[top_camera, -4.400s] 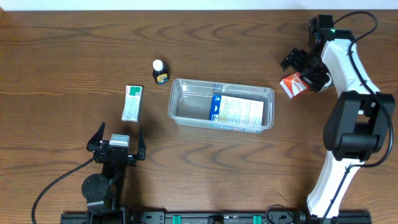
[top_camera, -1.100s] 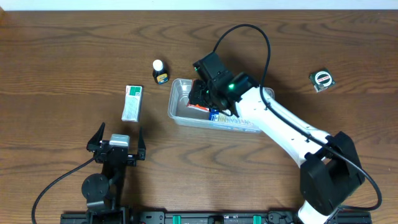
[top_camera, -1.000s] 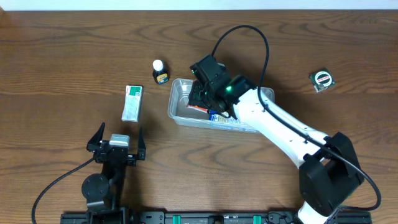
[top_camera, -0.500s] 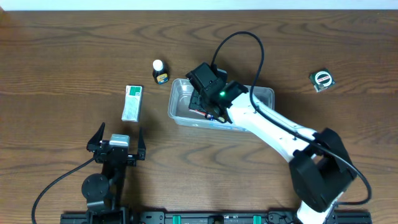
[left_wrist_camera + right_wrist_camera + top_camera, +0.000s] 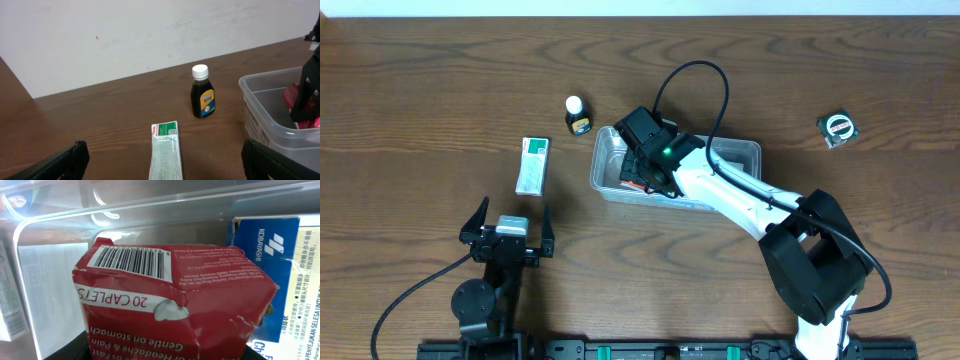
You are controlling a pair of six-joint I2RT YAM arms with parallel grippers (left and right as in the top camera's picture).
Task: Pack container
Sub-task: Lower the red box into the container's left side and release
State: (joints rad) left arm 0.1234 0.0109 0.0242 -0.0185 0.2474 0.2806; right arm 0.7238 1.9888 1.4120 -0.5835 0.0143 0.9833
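Right pincer (image 5: 639,173) grips a red caplet box (image 5: 170,305) inside the container (image 5: 750,149); its barcode shows only wrist-side.

The right arm (image 5: 740,195) is stretched out long from its base at the near right, white links sweeping up and to the left. Its wrist is bent over so the right pincer (image 5: 640,172) points downward, jaws clamped on a red packet (image 5: 175,310). Over on the near left, the left arm (image 5: 480,300) sits folded low and compact, the left pincer (image 5: 512,214) facing away from its base, fingers spread wide apart.
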